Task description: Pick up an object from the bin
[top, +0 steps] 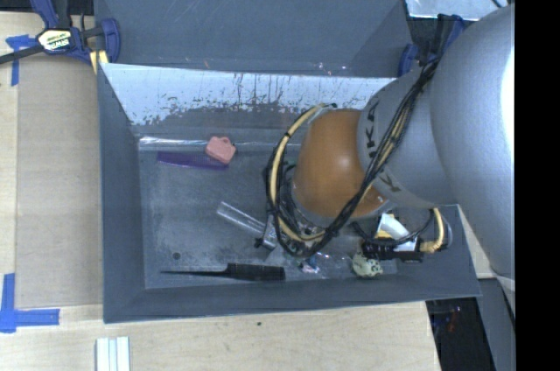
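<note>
My gripper (pixel 282 242) is low in the bin's front middle, mostly hidden under the arm's orange cover and cables. A clear plastic tube (pixel 233 215) lies slanted just to its left, with one end reaching the gripper. A black comb (pixel 233 272) lies flat along the front wall, just below and left of the gripper. To the gripper's right, a small pale knobbly thing (pixel 368 266) sits beside a yellow, white and black object (pixel 398 236).
A pink lump (pixel 220 150) and a flat purple strip (pixel 189 159) lie at the back left of the bin floor. The arm covers the bin's right half. The left part of the floor holds the strip, the lump and the comb's thin end.
</note>
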`<action>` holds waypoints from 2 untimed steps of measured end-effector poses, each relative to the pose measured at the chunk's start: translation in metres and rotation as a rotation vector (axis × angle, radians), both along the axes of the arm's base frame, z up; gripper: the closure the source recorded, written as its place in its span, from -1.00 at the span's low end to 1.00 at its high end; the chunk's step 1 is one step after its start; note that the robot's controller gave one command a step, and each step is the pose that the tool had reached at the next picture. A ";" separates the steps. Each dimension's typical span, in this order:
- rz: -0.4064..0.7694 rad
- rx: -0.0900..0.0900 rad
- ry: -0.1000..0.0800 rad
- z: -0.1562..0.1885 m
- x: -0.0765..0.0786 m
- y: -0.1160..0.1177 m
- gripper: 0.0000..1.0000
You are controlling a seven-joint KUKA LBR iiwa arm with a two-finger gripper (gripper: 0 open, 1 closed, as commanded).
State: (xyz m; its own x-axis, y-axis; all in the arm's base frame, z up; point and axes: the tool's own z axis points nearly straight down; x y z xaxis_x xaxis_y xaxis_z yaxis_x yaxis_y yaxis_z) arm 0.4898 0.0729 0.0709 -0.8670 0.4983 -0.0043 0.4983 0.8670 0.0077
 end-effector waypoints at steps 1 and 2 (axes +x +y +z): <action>0.000 0.000 0.000 0.000 0.000 0.000 1.00; -0.001 0.000 -0.002 0.002 0.000 0.000 1.00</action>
